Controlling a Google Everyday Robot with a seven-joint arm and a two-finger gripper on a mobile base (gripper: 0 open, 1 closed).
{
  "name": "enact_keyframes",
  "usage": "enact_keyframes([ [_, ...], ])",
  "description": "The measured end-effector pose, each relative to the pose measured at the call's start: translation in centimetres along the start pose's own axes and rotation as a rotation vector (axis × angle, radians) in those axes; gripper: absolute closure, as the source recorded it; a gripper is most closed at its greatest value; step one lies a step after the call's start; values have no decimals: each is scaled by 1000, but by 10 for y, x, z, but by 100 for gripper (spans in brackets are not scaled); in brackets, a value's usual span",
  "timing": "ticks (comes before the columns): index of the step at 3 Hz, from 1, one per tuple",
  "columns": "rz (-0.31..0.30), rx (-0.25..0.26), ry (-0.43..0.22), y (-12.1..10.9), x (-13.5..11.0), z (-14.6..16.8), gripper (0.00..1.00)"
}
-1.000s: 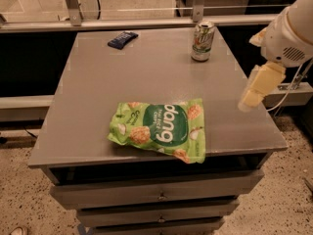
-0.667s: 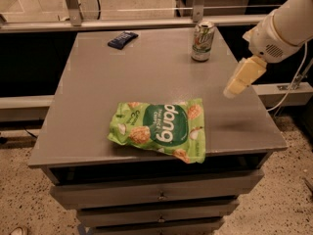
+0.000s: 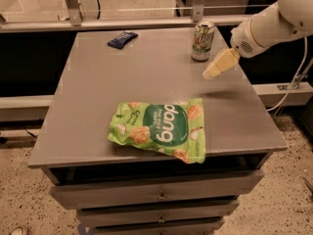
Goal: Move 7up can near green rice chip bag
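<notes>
Gripper, a cream-coloured wedge at the end of the white arm, hangs over the back right part of the table. It is angled down to the left, just beside the can and not touching it (whether it is spread or closed cannot be told from this view).

The can stands upright near the table's back right edge. It has a silver top and silver-and-green sides.

The bag lies flat at the front middle of the table, well apart from the can. It is light green, with a dark green oval bearing white "dang" lettering that reads upside down from the camera, and pictures of chips around it. Its near right corner reaches the table's front edge.

A small dark blue packet lies at the back, left of the can.

Under the tabletop is a stack of drawers, all pushed in, so their contents are hidden.
</notes>
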State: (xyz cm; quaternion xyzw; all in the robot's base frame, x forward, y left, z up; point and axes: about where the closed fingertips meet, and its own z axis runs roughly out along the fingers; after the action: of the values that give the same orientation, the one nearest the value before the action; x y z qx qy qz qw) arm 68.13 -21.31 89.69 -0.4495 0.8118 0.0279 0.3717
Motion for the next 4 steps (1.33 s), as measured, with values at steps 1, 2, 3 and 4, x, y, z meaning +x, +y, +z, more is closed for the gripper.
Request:
enact_keyframes([
  [1, 70, 5, -125, -24, -7, 39, 0],
  [2, 124, -12, -262, -39, -25, 70, 0],
  [3, 151, -37, -369, -45, -48, 91, 17],
  [4, 140, -39, -448, -52, -63, 89, 40],
])
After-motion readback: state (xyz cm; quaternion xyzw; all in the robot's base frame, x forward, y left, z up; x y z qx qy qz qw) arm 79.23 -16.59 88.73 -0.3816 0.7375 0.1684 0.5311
